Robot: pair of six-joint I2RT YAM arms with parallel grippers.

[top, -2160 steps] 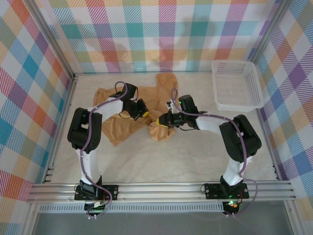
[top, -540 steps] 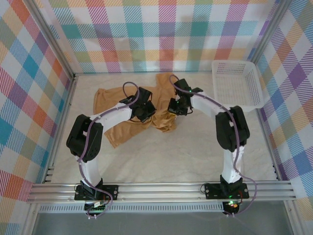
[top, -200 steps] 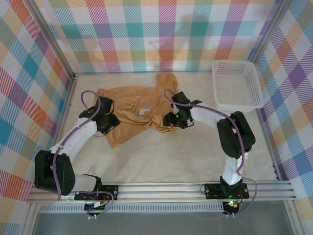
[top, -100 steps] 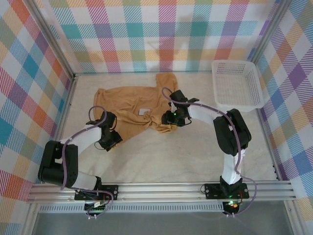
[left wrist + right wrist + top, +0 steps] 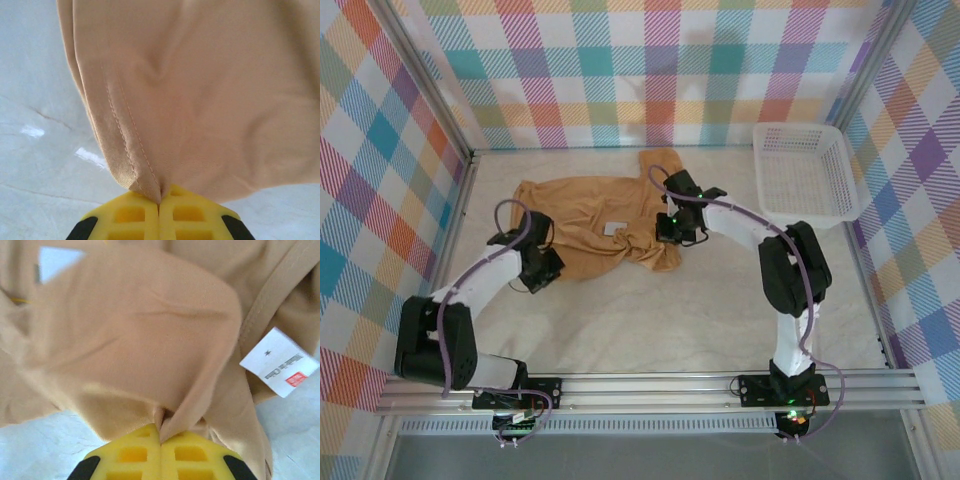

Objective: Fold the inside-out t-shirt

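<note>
The left gripper (image 5: 159,200) has its yellow fingers pressed together on a stitched hem of the tan, mustard-brown short-sleeved cloth t-shirt (image 5: 585,225), and the fabric rises straight out of the seam between them. This is the shirt's front corner on the side away from the white plastic mesh basket (image 5: 808,215). The right gripper (image 5: 160,437) is likewise clamped tight, pinching a bunched fold of the same shirt at the end nearest the basket. Just beside that fold a small white tag (image 5: 279,362) with grey print and a little red square lies against a ribbed band of the garment. From above, the shirt lies spread and rumpled on the pale marbled tabletop (image 5: 670,310), well to the left of the basket, with one sleeve reaching toward the back wall level with the basket's far rim. A small pale patch (image 5: 612,228) shows near the shirt's middle. The basket sits apart from the cloth, in the table's back right corner.
</note>
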